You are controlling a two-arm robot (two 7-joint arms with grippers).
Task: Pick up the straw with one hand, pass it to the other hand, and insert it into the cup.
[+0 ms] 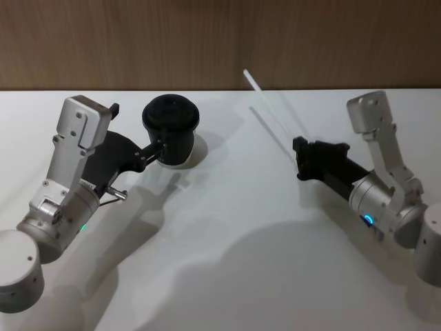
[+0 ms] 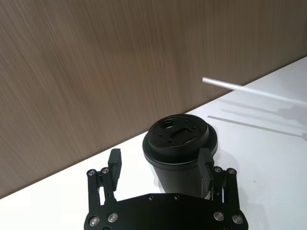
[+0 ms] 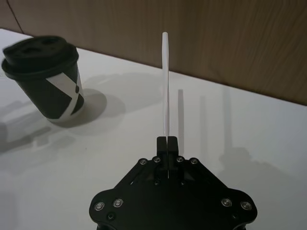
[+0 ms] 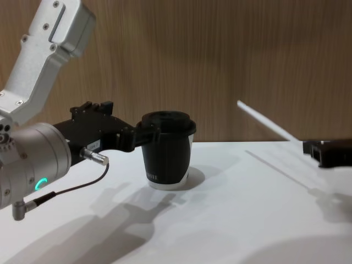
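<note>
Jaws of the right gripper (image 3: 167, 140) are clenched on the lower end of the straw (image 3: 165, 81). The straw is clear of the counter (image 1: 227, 234) and is carried in the air at the right of the work area. Its long axis runs from the jaws upward and away toward the wood-panelled wall (image 1: 207, 41), leaning to the robot's left. The free end is therefore the end nearer the cup (image 1: 172, 131).

Jaws of the left gripper (image 2: 160, 160) stand spread and hold nothing. The cup stands upright on the counter directly ahead of them, with one finger (image 2: 205, 165) at the cup wall just under the lid (image 2: 178, 134). Contact between that finger and the cup cannot be confirmed.

Governing relation: the cup and the left gripper lie to the left of the straw's free end and well apart from it, with bare counter between.

Judgement: pick-up is complete; handover and insertion are not yet done. For handover, the left jaws would need to leave the cup and close across the straw's shaft above the right jaws. The lid openings face up, so the tilted straw would need to be brought near upright over them.
</note>
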